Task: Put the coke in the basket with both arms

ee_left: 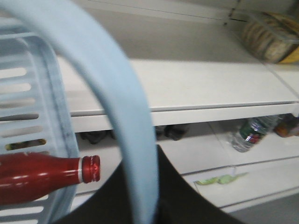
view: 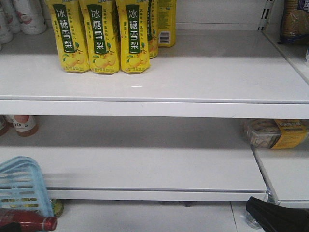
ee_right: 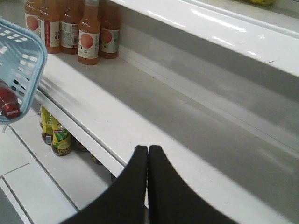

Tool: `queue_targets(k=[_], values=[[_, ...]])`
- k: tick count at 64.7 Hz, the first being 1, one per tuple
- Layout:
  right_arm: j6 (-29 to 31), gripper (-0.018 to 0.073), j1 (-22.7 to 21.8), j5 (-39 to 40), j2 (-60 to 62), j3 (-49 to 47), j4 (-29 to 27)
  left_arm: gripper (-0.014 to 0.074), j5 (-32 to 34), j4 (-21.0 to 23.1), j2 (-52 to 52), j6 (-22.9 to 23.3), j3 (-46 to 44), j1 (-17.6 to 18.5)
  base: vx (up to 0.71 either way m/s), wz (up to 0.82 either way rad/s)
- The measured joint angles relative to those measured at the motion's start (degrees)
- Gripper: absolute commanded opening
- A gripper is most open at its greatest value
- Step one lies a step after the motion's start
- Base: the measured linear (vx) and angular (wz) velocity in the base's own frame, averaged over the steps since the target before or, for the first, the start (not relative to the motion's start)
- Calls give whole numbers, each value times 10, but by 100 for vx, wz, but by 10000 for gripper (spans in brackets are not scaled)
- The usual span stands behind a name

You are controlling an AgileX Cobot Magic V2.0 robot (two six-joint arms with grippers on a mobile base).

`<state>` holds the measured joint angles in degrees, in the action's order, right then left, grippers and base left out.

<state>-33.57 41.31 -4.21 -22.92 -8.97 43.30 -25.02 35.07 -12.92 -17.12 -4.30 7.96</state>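
You've got the coke (ee_left: 39,176) lying flat in the basket (view: 21,186), neck poking past its rim toward the right end effector (ee_right: 148,154), which is closed and empty well off; the left's closed on the basket's handle.

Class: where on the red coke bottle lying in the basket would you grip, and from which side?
Grip the coke bottle around its wide red body, coming down from above. It lies on its side in the light blue basket, capped neck poking over the rim; the walls block sideways approaches.

Glossy red coke (ee_left: 37,176), plastic basket (ee_left: 56,116)
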Motion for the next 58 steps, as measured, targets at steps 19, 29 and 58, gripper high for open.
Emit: queue_targets(k=[19, 29, 58], values=[[0, -9, 0, 0, 0, 0, 0, -6, 137, -209, 43, 128, 61, 0, 0, 0], [0, -9, 0, 0, 0, 0, 0, -6, 172, -278, 70, 179, 65, -2, 0, 0], [0, -9, 0, 0, 0, 0, 0, -6, 126, -308, 132, 188, 65, -88, 0, 0]])
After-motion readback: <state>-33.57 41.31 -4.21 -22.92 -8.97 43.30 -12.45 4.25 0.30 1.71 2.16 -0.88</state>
